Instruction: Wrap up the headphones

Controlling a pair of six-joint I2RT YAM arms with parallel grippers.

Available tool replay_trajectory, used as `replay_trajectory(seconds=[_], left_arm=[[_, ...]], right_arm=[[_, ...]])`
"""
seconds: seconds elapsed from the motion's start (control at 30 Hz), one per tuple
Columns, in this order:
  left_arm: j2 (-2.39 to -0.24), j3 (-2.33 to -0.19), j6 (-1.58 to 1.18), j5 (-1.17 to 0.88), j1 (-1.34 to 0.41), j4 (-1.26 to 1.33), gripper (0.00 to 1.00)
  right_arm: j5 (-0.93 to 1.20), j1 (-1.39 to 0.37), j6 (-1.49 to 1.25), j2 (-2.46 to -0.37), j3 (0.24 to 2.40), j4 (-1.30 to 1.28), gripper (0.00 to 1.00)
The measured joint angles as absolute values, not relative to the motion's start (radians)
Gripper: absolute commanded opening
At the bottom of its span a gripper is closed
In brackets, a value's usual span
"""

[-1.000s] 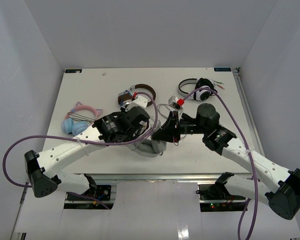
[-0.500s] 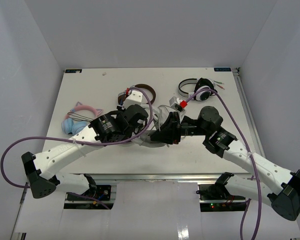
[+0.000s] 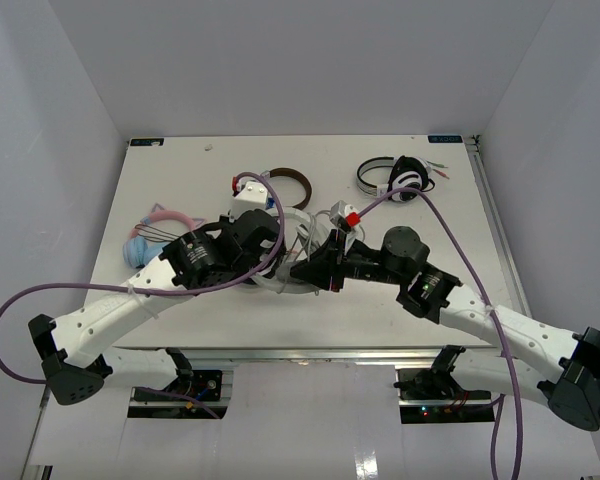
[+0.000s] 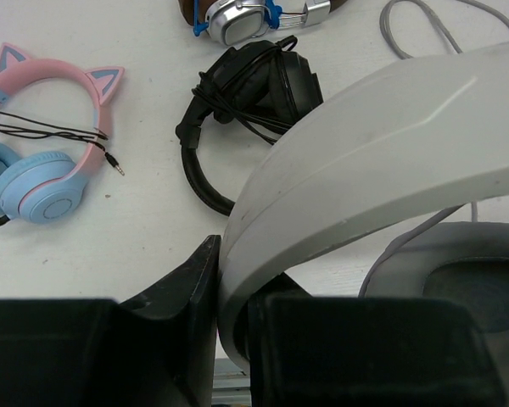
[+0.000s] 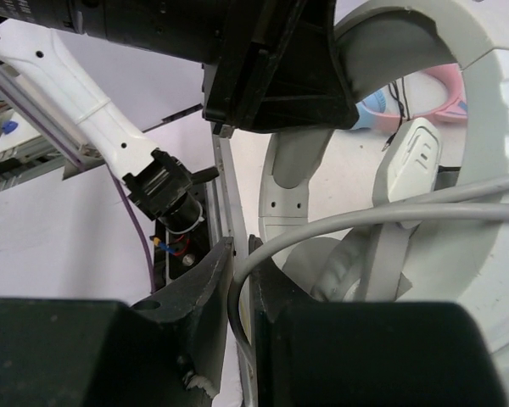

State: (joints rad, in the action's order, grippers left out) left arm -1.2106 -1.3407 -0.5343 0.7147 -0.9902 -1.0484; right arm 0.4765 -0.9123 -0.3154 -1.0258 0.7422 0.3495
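Observation:
The headphones [image 3: 302, 228] are held up over the table's middle between my two grippers, mostly hidden by them. In the left wrist view their wide white band [image 4: 382, 161] arches across, with a grey ear cup [image 4: 475, 275] at lower right and a loop of the thin grey cable [image 4: 433, 30] beyond. My left gripper [image 4: 233, 326] is shut on the band's end; it also shows in the top view [image 3: 270, 240]. My right gripper [image 5: 240, 292] is shut on the grey cable [image 5: 382, 214], which runs across the white band [image 5: 488, 110]; it shows in the top view too [image 3: 315, 265].
Pink and blue cat-ear headphones [image 4: 42, 161] lie at the left [image 3: 158, 228]. A black pair [image 4: 246, 93] and a brown-banded silver pair [image 4: 254, 17] lie behind. A white pair with black ear cups [image 3: 395, 178] sits at the back right. The left arm [image 5: 271, 51] is close to the left of my right gripper.

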Motion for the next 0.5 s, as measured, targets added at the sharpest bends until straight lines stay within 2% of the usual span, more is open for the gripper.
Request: replay_trajectory(seconds=[0.33,0.5], left_arm=[[-1.208,-1.368,-0.542,0.759,-0.989,-1.068,0.00],[-1.226,-1.445,-0.559,0.781,-0.991,-1.051,0.00]], right_arm=[[0.152,-1.062,-0.264,-1.030,0.742,0.351,0.10],[-0.074,-1.128,-0.259,-1.028,0.745,0.365,0.16]])
